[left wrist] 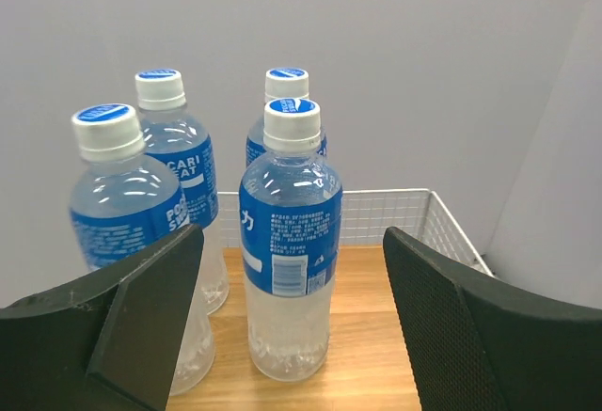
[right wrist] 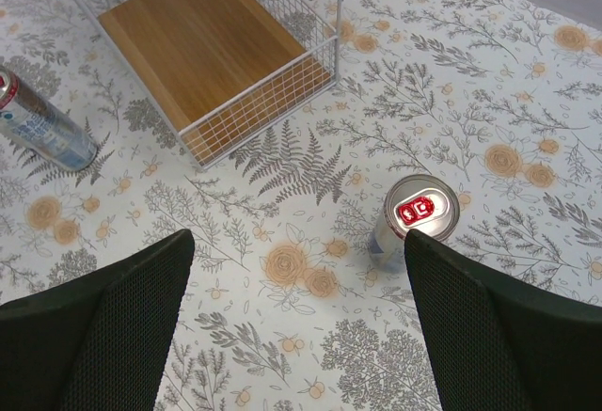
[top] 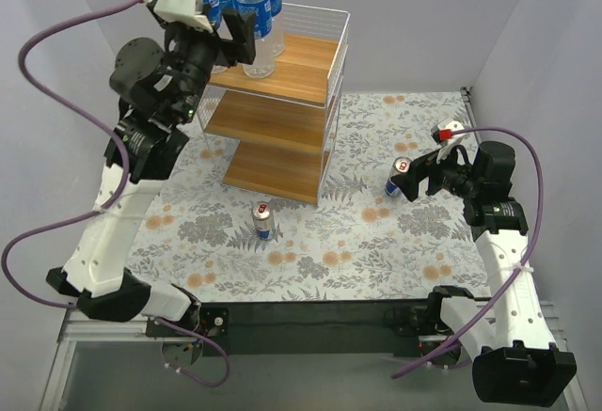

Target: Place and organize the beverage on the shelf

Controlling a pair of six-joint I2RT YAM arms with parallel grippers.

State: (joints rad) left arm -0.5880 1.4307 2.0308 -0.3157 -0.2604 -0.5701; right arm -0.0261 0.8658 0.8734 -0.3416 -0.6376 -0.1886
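Observation:
Four clear bottles with blue labels (top: 256, 16) stand on the top board of the white wire shelf (top: 306, 68). In the left wrist view the nearest bottle (left wrist: 289, 242) stands between my open fingers, not touched, with the others (left wrist: 118, 213) to its left and behind. My left gripper (top: 240, 39) is open at the top tier. One slim can (top: 262, 221) stands on the table in front of the shelf. The other can (top: 399, 177) stands right of the shelf; in the right wrist view it (right wrist: 420, 218) is just beyond my open right gripper (right wrist: 296, 317), near the right finger.
The table has a floral cloth (top: 376, 242). The shelf's lower boards (top: 273, 168) are bare; the bottom tier (right wrist: 212, 49) and the front can (right wrist: 42, 124) show in the right wrist view. Grey walls close in the back and right side.

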